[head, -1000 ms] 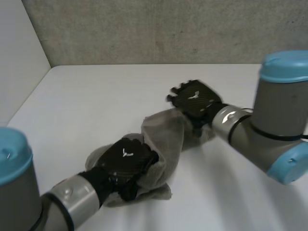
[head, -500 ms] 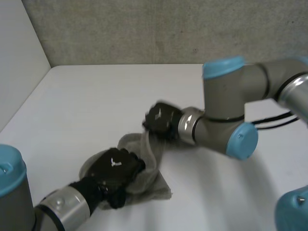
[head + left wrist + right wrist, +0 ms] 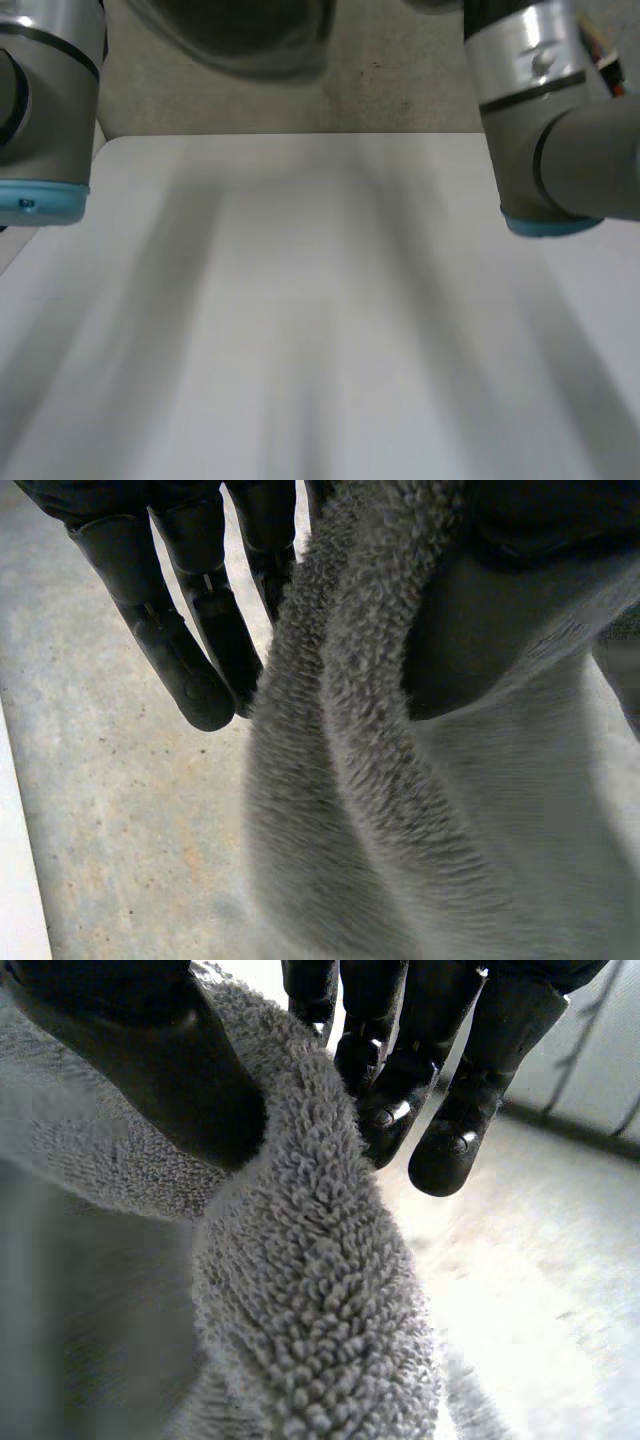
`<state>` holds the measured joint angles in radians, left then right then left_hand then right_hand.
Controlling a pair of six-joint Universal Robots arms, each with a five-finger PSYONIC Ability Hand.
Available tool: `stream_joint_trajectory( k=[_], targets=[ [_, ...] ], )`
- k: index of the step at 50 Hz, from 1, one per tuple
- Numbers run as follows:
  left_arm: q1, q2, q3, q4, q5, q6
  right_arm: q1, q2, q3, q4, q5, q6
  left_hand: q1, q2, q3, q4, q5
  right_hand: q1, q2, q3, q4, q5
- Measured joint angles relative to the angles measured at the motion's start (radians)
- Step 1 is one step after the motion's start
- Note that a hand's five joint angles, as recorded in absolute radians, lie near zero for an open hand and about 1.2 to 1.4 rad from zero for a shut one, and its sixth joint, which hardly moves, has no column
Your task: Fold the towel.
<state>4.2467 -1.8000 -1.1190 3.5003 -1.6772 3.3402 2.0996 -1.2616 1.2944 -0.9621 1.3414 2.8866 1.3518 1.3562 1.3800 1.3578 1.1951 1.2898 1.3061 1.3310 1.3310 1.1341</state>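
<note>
Your left hand point(image 3: 170, 640) and your right hand point(image 3: 470, 1080) both pinch the towel point(image 3: 350, 780) between thumb and fingers — it looks soft, light and limp, so take it by the thick edge.

Towel point(image 3: 380, 830) between thumb, fingers of left hand point(image 3: 185, 630), right hand point(image 3: 440, 1080).

Left arm point(image 3: 45, 110) and right arm point(image 3: 575, 150) are grey cylinders capped light blue; left hand point(image 3: 165, 620) and right hand point(image 3: 480, 1070) are glossy black, round-tipped.
</note>
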Motion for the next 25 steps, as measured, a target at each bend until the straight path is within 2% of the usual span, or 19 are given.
stream_joint_trajectory(
  k=[4, 8, 12, 20, 22, 23, 24, 25],
  targets=[
    [-0.004, 0.001, -0.098, 0.011, 0.01, 0.001, -0.012, 0.021, 0.03, 0.089, -0.076, -0.011, 0.0, 0.0, 0.001, 0.0, 0.0, 0.0, 0.009, 0.004, 0.0, 0.0],
    [-0.004, -0.004, -0.291, 0.025, 0.029, 0.009, -0.04, 0.065, 0.059, 0.211, -0.192, -0.022, 0.0, 0.001, 0.003, 0.0, 0.0, 0.0, 0.01, 0.004, 0.0, 0.0],
    [0.0, -0.025, -0.448, 0.034, 0.047, 0.014, -0.058, 0.124, 0.08, 0.343, -0.257, -0.05, 0.0, 0.002, 0.003, 0.0, 0.0, 0.0, 0.01, 0.004, 0.0, 0.0],
    [0.04, -0.102, -0.662, 0.037, 0.064, 0.018, -0.076, 0.243, 0.154, 0.569, -0.275, -0.245, 0.0, 0.004, 0.004, 0.0, 0.001, -0.032, -0.046, -0.068, -0.072, -0.045],
    [0.06, -0.125, -0.712, 0.032, 0.067, 0.018, -0.081, 0.27, 0.192, 0.646, -0.266, -0.351, 0.0, 0.004, 0.004, 0.0, 0.001, -0.429, -0.458, -0.445, -0.451, -0.434],
    [0.064, -0.129, -0.721, 0.032, 0.068, 0.018, -0.082, 0.273, 0.2, 0.663, -0.265, -0.372, 0.0, 0.004, 0.004, 0.0, 0.001, -0.512, -0.541, -0.525, -0.53, -0.519],
    [0.072, -0.135, -0.739, 0.03, 0.069, 0.018, -0.083, 0.275, 0.214, 0.699, -0.261, -0.409, 0.0, 0.004, 0.004, 0.0, 0.001, -0.708, -0.726, -0.724, -0.729, -0.73],
    [0.076, -0.136, -0.747, 0.028, 0.07, 0.018, -0.083, 0.274, 0.219, 0.715, -0.26, -0.423, 0.0, 0.004, 0.004, 0.0, 0.001, -0.803, -0.824, -0.821, -0.825, -0.833]
  ],
)
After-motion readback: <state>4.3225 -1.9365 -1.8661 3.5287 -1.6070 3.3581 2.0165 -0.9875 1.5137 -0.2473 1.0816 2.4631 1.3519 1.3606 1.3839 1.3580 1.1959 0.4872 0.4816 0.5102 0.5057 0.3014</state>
